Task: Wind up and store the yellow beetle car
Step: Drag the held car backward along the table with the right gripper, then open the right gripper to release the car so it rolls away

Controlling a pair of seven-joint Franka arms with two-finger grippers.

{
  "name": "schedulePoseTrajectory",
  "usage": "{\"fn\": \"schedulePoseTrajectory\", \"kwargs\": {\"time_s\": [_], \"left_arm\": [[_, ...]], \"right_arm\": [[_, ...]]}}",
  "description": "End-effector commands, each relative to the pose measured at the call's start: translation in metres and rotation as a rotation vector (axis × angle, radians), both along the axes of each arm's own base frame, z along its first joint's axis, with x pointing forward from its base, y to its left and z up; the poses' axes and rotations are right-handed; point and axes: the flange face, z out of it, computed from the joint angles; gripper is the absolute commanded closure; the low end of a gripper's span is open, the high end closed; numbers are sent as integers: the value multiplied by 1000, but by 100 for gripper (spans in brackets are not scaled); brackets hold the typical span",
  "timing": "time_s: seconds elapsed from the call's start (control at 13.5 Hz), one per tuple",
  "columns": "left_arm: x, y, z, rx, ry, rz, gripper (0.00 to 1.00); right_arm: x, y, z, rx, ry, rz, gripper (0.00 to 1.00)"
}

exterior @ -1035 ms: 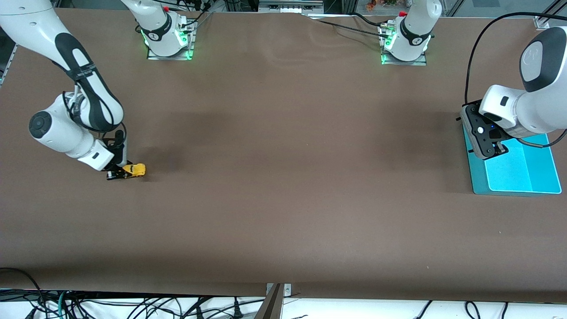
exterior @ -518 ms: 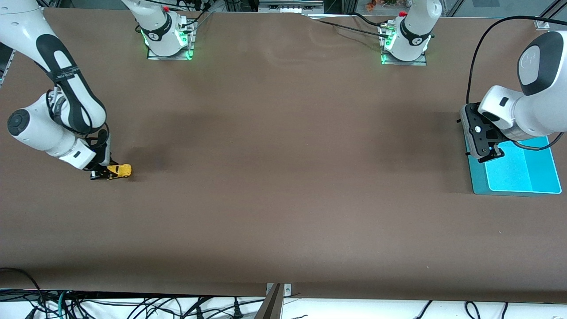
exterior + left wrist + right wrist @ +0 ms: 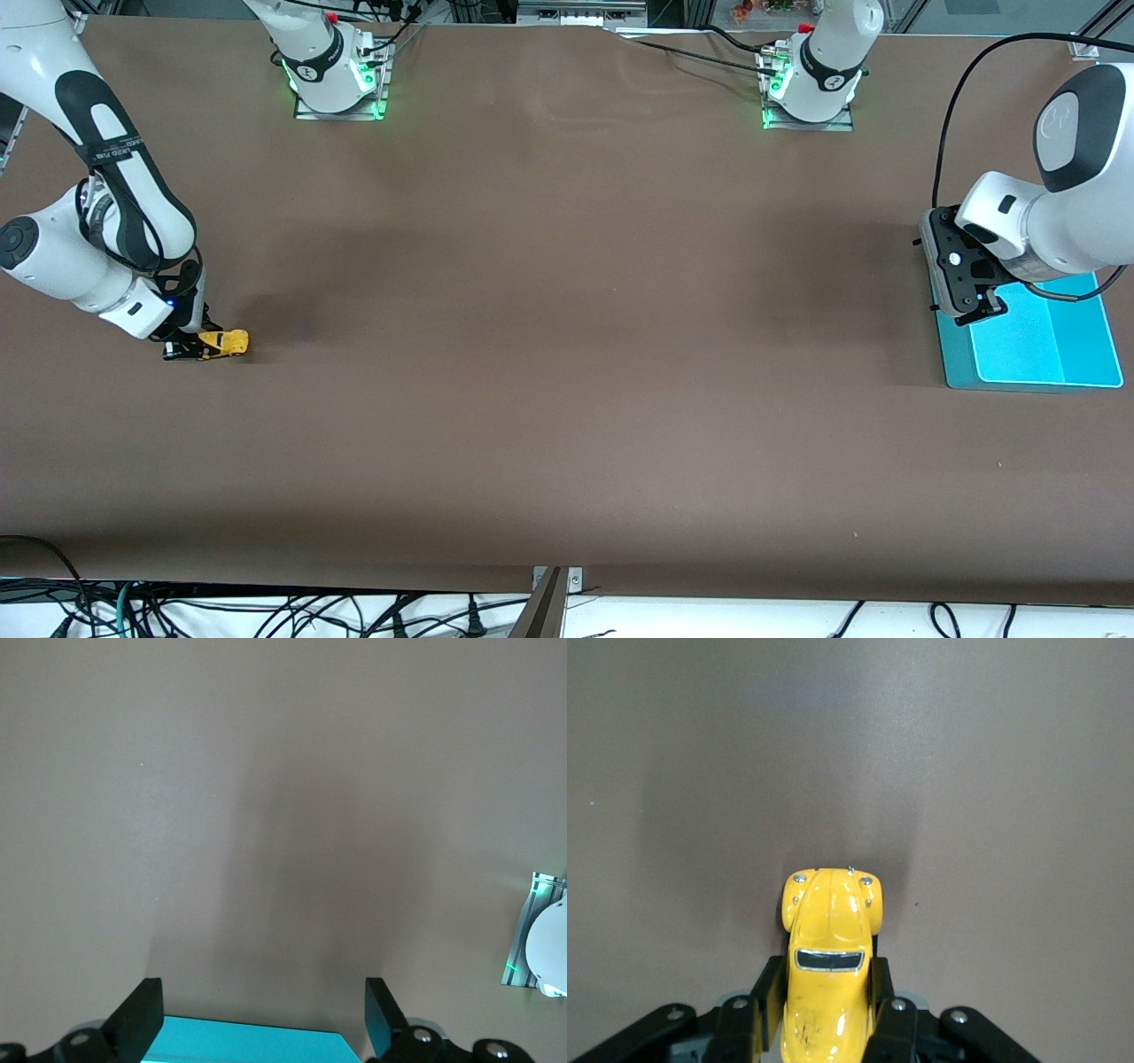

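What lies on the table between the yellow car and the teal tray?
Nothing: in the front view only bare brown table stretches between the yellow beetle car and the teal tray.

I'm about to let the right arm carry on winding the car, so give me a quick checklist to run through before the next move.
1. Right gripper shut on the yellow beetle car: ok.
2. Car centred between the fingers, nose pointing out: ok.
3. Car's wheels touching the table: cannot tell.
4. Table ahead of the car free of obstacles: ok.
5. Left gripper open, waiting over the teal tray at the left arm's end: ok.
6. Tray surface free to receive the car: ok.
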Motion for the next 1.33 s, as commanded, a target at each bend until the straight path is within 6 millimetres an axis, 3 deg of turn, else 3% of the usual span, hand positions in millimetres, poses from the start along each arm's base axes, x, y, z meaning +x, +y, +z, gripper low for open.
{"fn": "schedulePoseTrajectory", "kwargs": {"time_s": [0.0,0.15,0.22,0.37,0.44,0.89,1.26], "left_arm": [[-2,2,0,19,-8,-30,0],[-2,2,0,19,-8,-30,0],[-2,2,0,19,-8,-30,0],[-2,2,0,19,-8,-30,0],[-2,2,0,19,-8,-30,0],[-2,2,0,20,-8,-27,0],[-2,2,0,20,-8,-27,0]], "right_arm": [[-23,-23,-64,23,100,-26,67],[-21,-20,-61,27,104,-18,48],[-18,-21,-59,29,106,-15,30],[-11,-11,-52,45,118,5,7],[-8,-10,-48,46,117,9,0],[19,18,-14,68,119,94,0],[37,50,42,38,86,201,0]]}}
